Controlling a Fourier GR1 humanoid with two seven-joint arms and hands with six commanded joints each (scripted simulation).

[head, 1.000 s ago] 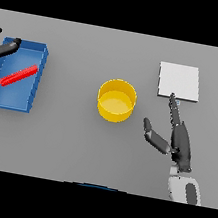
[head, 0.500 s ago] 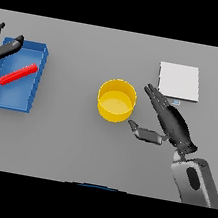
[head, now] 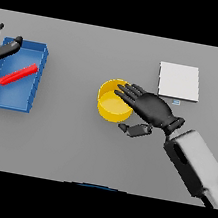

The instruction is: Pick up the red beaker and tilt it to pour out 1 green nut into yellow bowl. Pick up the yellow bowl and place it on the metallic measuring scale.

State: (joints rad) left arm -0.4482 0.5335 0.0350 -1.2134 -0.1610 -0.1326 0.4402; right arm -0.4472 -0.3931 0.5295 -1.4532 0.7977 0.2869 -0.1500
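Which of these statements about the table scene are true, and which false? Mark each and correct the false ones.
1. The red beaker lies in the blue tray. True.
2. The yellow bowl sits on the scale. False: it rests on the table, left of the scale.
3. The right hand reaches over the bowl's rim. True.
4. The left hand grips the beaker. False: it is at the tray's far left corner, apart from the beaker.

A plain grey table (head: 64, 144) fills the whole view, evenly lit, with soft shadows.
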